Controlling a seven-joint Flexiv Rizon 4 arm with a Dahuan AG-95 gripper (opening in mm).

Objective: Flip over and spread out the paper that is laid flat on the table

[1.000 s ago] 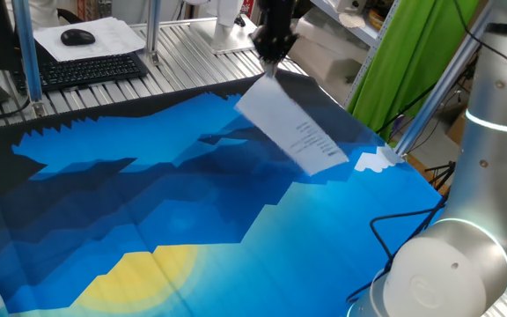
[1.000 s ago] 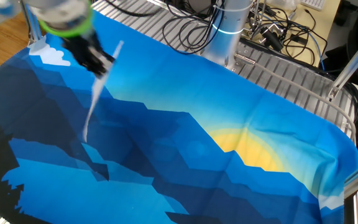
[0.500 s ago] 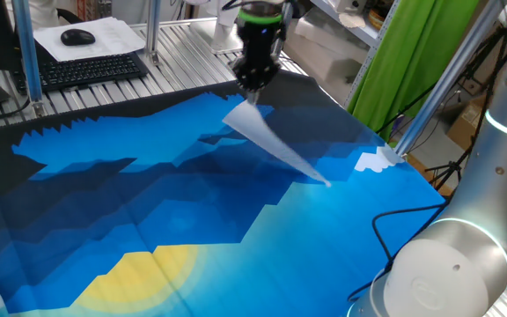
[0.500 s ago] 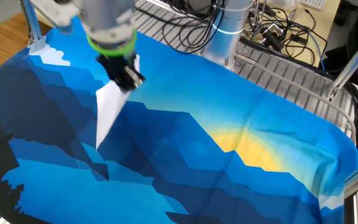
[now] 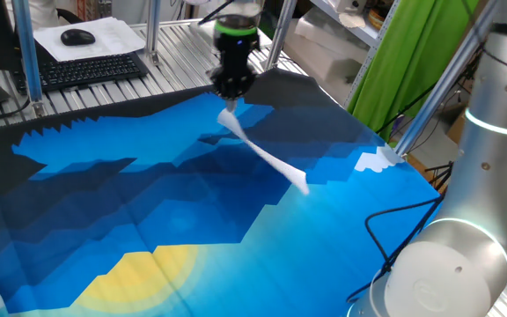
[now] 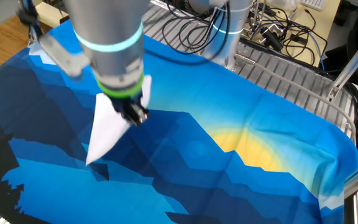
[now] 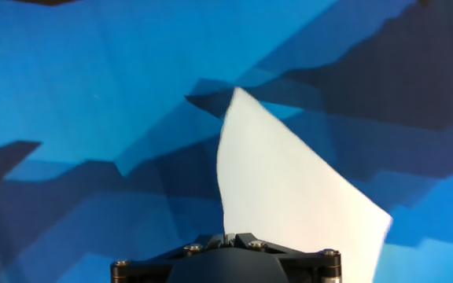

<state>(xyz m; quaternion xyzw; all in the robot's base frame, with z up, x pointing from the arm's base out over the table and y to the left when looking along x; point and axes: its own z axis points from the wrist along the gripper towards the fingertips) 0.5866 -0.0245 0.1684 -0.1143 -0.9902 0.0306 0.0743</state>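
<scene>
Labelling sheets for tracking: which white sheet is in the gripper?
The paper pinched by the gripper over the blue table; the other sheet lies under a mouse.

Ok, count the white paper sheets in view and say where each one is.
2. A thin white rectangular sheet hangs from the claw above the blue patterned cloth table; another white sheet lies under a black mouse on the grey slatted desk.

My arm (image 6: 107, 28) is smooth silver-grey metal, built of thick round segments. A glowing pale ring circles the wrist, and just under it sits a bright green band (image 6: 125, 89). Below that green band the gripper (image 6: 134, 116) is small, black and blocky. In the hand view its dark housing shows screw heads (image 7: 330, 253) along the top edge. Another fat silver segment (image 5: 451, 264) has a round capped joint, with a black cable (image 5: 393, 231) looping beside it.
</scene>
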